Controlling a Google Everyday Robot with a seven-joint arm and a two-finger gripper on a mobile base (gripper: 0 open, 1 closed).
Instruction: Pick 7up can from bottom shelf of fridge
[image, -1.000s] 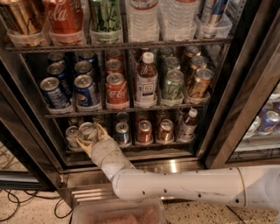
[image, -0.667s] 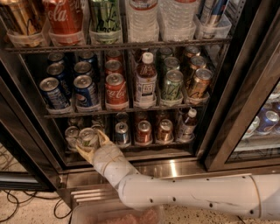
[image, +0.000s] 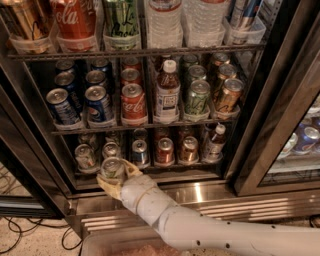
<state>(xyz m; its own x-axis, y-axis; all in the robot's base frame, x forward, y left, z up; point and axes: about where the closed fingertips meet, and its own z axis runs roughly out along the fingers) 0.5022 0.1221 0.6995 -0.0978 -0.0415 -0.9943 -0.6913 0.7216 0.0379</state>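
Note:
My gripper (image: 114, 173) is shut on the 7up can (image: 112, 167), a small can with a silver top and a pale greenish side. Its yellowish fingers (image: 131, 170) wrap the can from both sides. The can is held just in front of the left end of the bottom shelf (image: 175, 168), over the fridge's ribbed steel base (image: 215, 194). My white arm (image: 200, 232) reaches in from the lower right. The fridge (image: 252, 150) fills the view, its door open.
The bottom shelf still holds a silver can (image: 85, 155), a blue-and-silver can (image: 139, 150), red cans (image: 164, 149) and a small bottle (image: 215, 142). Pepsi cans (image: 98, 103), a Coke can (image: 133, 102) and a bottle (image: 167, 93) stand above. Cables (image: 25, 235) lie on the floor at left.
My gripper has drawn back out of the bottom shelf, slightly to the right, with the 7up can held in it.

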